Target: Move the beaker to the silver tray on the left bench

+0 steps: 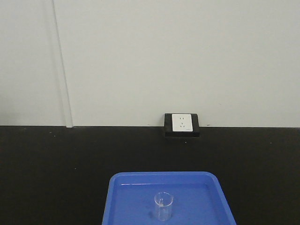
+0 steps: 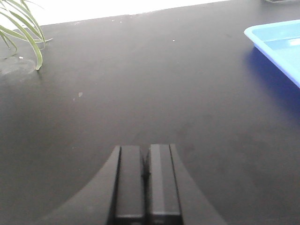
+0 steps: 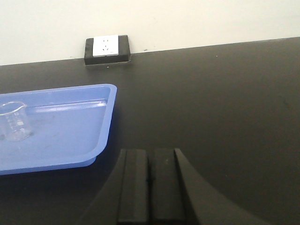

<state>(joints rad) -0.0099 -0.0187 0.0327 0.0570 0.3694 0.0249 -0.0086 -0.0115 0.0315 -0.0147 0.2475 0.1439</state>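
The small clear glass beaker (image 1: 163, 206) stands upright in a bright blue plastic tray (image 1: 126, 201) on a black counter. It also shows at the left edge of the right wrist view (image 3: 14, 122), inside the same blue tray (image 3: 70, 136). My right gripper (image 3: 149, 185) is shut and empty, low over the counter, to the right of the tray. My left gripper (image 2: 145, 183) is shut and empty over bare counter, with the blue tray's corner (image 2: 276, 42) at far right. The silver tray and the left bench are out of view.
A white socket in a black housing (image 1: 182, 124) sits against the white wall at the back of the counter; it also shows in the right wrist view (image 3: 107, 48). Green plant leaves (image 2: 23, 28) hang at the left wrist view's upper left.
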